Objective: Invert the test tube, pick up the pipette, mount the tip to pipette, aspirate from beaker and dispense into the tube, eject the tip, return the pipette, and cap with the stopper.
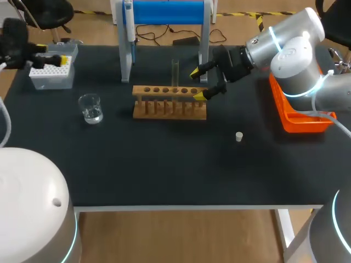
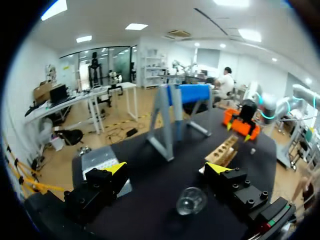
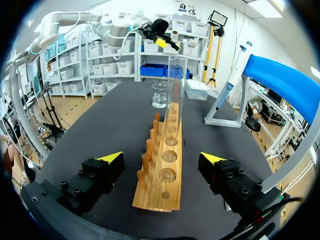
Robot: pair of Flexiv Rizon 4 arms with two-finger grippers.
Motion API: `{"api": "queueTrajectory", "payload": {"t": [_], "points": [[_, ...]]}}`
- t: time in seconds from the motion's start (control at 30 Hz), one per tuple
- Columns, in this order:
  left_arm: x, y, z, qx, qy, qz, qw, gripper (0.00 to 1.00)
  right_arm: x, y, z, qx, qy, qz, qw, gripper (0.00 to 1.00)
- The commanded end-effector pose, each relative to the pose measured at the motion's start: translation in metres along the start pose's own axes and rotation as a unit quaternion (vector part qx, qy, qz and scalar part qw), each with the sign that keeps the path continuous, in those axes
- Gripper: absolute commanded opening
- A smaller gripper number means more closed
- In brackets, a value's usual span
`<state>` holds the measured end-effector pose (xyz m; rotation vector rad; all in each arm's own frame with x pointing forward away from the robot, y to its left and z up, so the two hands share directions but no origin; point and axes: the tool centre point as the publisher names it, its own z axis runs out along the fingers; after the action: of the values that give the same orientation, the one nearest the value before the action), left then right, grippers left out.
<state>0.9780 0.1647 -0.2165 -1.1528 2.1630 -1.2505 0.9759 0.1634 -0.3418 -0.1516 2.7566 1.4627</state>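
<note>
A clear test tube [image 1: 175, 71] [image 3: 176, 90] stands upright in a hole of the wooden rack [image 1: 170, 102] [image 3: 165, 170] at mid table. My right gripper [image 1: 198, 84] [image 3: 162, 157] is open at the rack's right end, looking along its row of holes, with the tube several holes ahead. The pipette [image 1: 128, 22] [image 3: 234, 75] hangs on the blue stand [image 1: 167, 12] [image 2: 175, 107] behind the rack. A beaker [image 1: 90, 108] [image 2: 190, 201] with liquid stands left of the rack. The white stopper [image 1: 239, 136] lies at front right. My left gripper [image 1: 50, 54] [image 2: 167, 169] is open above the tip box [image 1: 52, 71] [image 2: 100, 160], holding nothing.
An orange tray [image 1: 299, 118] [image 2: 241, 126] sits at the table's right edge under my right arm. The stand's grey legs [image 1: 126, 60] rise just behind the rack. The table's front half holds only the stopper.
</note>
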Motion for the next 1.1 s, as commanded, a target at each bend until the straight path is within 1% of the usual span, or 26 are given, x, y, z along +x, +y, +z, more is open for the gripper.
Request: {"api": "queueTrajectory", "payload": {"t": [0.03, 0.07, 0.2, 0.23, 0.27, 0.47, 0.53, 0.57, 1.1], "points": [[-0.018, 0.013, 0.005, -0.012, -0.027, -0.019, 0.999, 1.0, 0.0, 0.0, -0.001, 0.001, 0.001, 0.0, 1.0, 1.0], [-0.022, 0.015, 0.005, -0.015, -0.035, -0.024, 0.999, 1.0, 0.0, 0.0, -0.001, 0.001, 0.001, 0.0, 1.0, 1.0], [-0.051, 0.033, 0.006, -0.033, -0.087, -0.06, 0.994, 1.0, 0.0, 0.0, -0.001, 0.001, 0.001, 0.0, 1.0, 1.0], [-0.055, 0.035, 0.005, -0.028, -0.093, -0.065, 0.993, 1.0, 0.0, 0.0, -0.001, 0.001, 0.001, 0.0, 1.0, 1.0], [-0.06, 0.038, 0.005, -0.032, -0.107, -0.072, 0.991, 1.0, 0.0, 0.0, -0.001, 0.001, 0.001, 0.0, 1.0, 1.0], [-0.078, 0.05, 0.0, -0.03, -0.127, -0.084, 0.988, 1.0, 0.0, 0.0, -0.001, 0.001, 0.001, 0.0, 1.0, 1.0], [-0.079, 0.05, 0.0, -0.03, -0.134, -0.086, 0.987, 1.0, 0.0, 0.0, -0.001, 0.001, 0.001, 0.0, 1.0, 1.0], [-0.079, 0.047, 0.0, -0.025, -0.139, -0.087, 0.986, 1.0, 0.0, 0.0, -0.001, 0.001, 0.001, 0.0, 1.0, 1.0], [-0.079, 0.047, 0.0, -0.025, -0.139, -0.087, 0.986, 1.0, 0.0, 0.0, -0.001, 0.001, 0.001, 0.0, 1.0, 1.0]]}}
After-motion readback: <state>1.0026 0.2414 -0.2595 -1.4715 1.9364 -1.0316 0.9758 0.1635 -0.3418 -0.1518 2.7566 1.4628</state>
